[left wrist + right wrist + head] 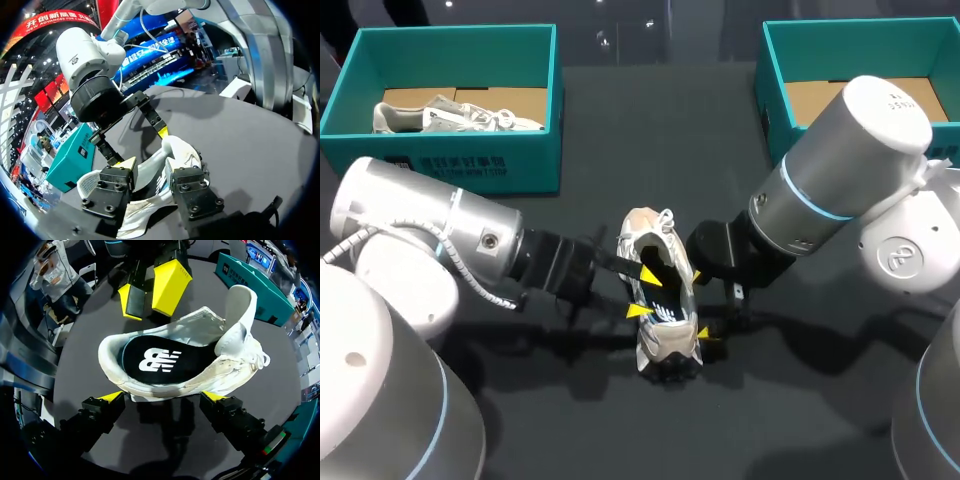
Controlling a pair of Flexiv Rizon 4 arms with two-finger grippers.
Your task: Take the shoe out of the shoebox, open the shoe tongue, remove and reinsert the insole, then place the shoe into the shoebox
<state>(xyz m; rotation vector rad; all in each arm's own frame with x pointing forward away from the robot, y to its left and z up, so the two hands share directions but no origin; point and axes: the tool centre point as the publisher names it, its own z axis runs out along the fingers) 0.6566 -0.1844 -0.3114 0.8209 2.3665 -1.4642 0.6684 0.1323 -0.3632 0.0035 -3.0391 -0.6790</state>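
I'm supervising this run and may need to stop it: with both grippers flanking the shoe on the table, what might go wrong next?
1. Neither the left gripper nor the right gripper seems to hold the shoe; it lies free between them, so a push from one side may slide or tip it.
2. The grippers face each other across the shoe; reaching for the insole could make them collide.
3. The loose laces could snag on a gripper.
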